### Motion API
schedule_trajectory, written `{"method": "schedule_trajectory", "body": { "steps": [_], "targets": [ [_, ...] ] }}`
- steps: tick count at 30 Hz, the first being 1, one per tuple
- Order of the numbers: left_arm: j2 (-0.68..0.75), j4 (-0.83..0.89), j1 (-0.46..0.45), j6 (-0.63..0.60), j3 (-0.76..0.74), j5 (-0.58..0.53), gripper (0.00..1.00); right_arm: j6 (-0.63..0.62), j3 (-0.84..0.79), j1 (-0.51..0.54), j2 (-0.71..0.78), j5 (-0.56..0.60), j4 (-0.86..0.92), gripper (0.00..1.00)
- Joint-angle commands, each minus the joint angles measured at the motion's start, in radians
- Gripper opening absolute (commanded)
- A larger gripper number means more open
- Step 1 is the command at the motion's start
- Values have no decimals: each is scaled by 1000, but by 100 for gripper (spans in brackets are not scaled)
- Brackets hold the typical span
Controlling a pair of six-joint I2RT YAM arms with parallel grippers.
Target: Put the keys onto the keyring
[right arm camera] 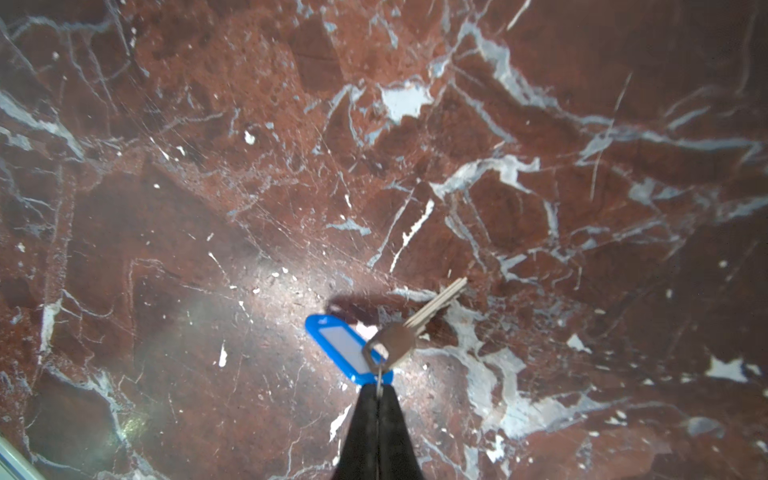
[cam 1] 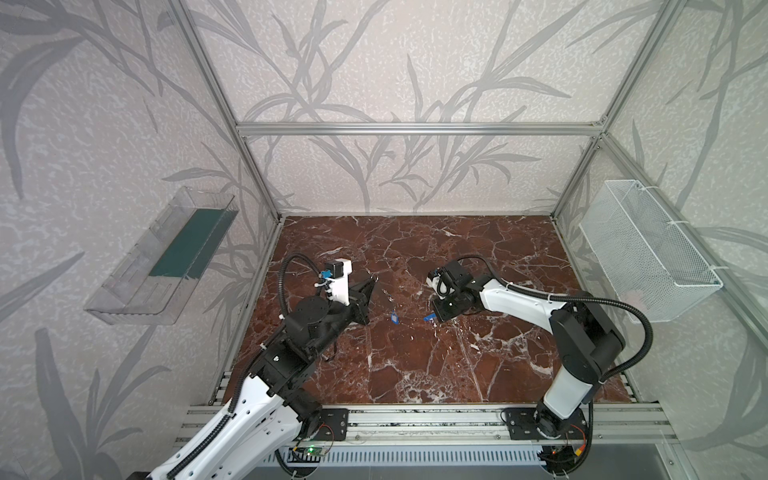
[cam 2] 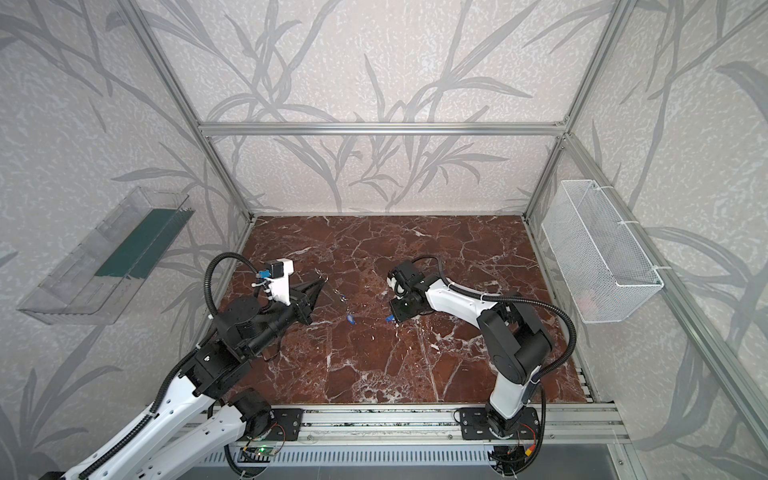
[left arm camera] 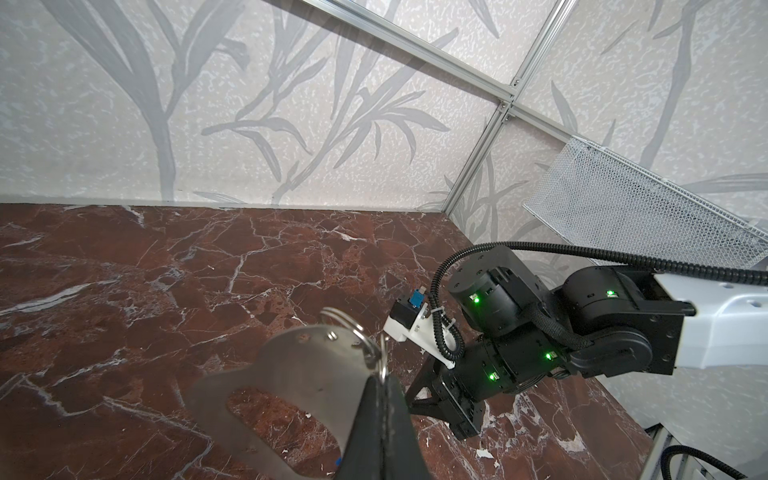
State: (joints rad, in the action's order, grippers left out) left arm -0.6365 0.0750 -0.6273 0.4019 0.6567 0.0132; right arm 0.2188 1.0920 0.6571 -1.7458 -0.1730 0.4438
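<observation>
A clear plastic bin (cam 1: 137, 266) hung on the left wall, with a dark green panel showing through it. To its right, the left gripper (left arm camera: 380, 384) reached out over the marble table (cam 1: 415, 365), its jaws pressed together on the edge of the keyring (left arm camera: 299, 365). The left wrist view showed this flat grey plate held clear of the table, with marble visible through its oval cut-out. Silver split rings (left arm camera: 347, 332) were looped through a hole just beside the jaws. A sliver of blue showed below the plate, too little to identify. In both top views the plate was too thin to make out past the black jaws.

Between the 2 arms, a blue tag hung from the keyring in the left gripper. It was so small in both top views that little more than its blue colour could be seen.

Farther right, the right gripper (right arm camera: 378, 392) pointed down toward the table, its jaws clamped together on the tiny ring of 1 held key (right arm camera: 415, 326). The silver blade angled away from the jaws on 1 side. On the other side was its blue tag (right arm camera: 345, 349), with the white label facing the camera. A shadow fell on the marble just behind them. I could not tell whether the key and tag touched the surface. In a top view, only the blue of the tag showed at the gripper's tip.

A white mesh basket (cam 1: 648, 253) was fixed to the right wall.
</observation>
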Motion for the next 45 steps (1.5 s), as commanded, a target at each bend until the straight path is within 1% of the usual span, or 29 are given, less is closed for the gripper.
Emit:
{"method": "schedule_trajectory", "body": {
  "steps": [1, 16, 27, 29, 32, 35, 40, 45],
  "targets": [
    [7, -30, 1, -2, 3, 2, 0, 17, -28, -4, 54, -15, -10, 0],
    [4, -33, 1, -2, 3, 4, 0, 33, -174, 6, 135, -68, -8, 0],
    [4, -31, 1, -2, 1, 3, 0, 42, -231, 64, 162, -87, 4, 0],
    [3, -32, 1, -2, 1, 2, 0, 46, -234, 67, 168, -105, 12, 0],
    [1, -32, 1, -2, 1, 5, 0, 51, -225, 66, 188, -104, 33, 0],
    [2, -34, 1, 0, 1, 5, 0, 43, -184, 58, 201, -71, 70, 0],
    [6, -33, 1, 0, 0, 4, 0, 12, -93, 19, 185, -59, 108, 0],
    [11, -26, 0, -1, 1, 2, 0, -6, -47, 6, 162, -58, 120, 0]
  ]
}}
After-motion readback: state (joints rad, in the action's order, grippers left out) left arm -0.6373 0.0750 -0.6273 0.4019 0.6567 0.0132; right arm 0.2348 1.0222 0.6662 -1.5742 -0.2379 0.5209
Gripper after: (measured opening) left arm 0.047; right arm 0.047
